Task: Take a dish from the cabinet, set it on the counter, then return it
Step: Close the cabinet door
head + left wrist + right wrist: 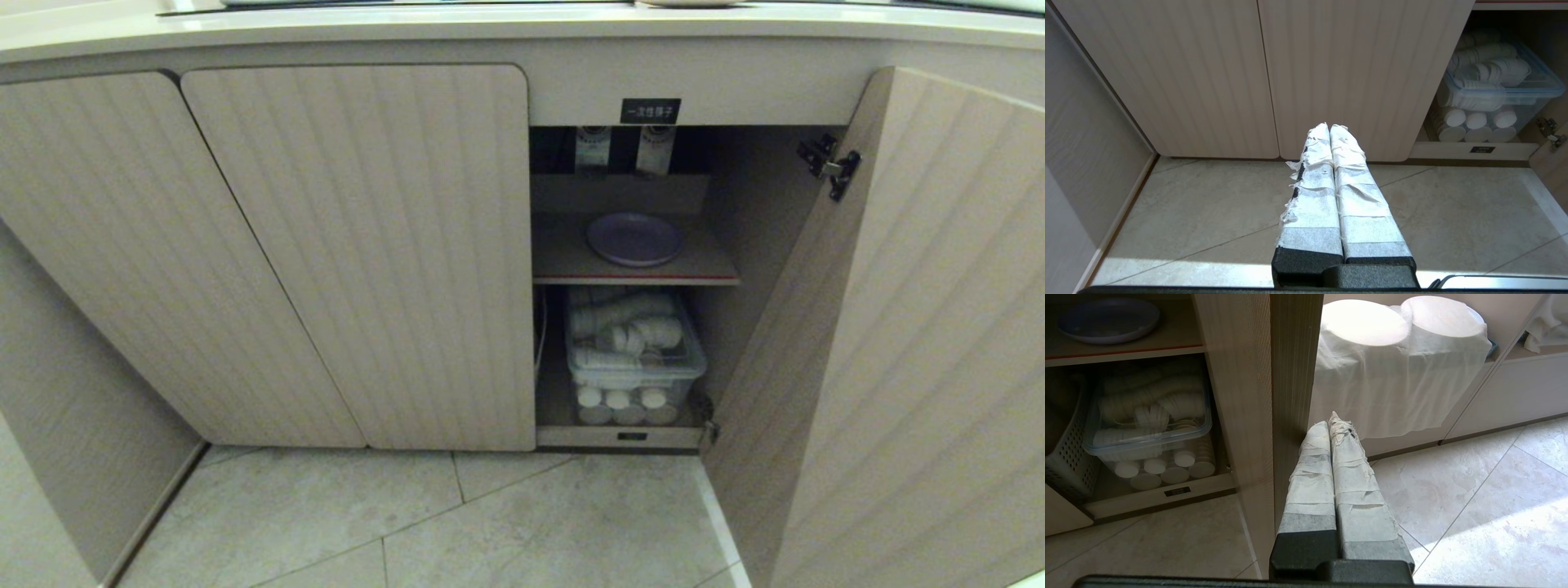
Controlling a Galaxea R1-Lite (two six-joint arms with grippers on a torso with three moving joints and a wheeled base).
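The cabinet door (914, 327) is open but the purple plate (635, 238) sits untaken on the inner shelf (563, 260), both hands pressed together and empty, the right hand (1331, 422) beside the door edge, the left hand (1329, 126) low over the floor, so nearly everything remains.

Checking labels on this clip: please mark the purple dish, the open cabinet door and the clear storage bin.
purple dish (635, 238), head view, centre.
open cabinet door (914, 327), head view, inner face.
clear storage bin (633, 377), head view, front wall.
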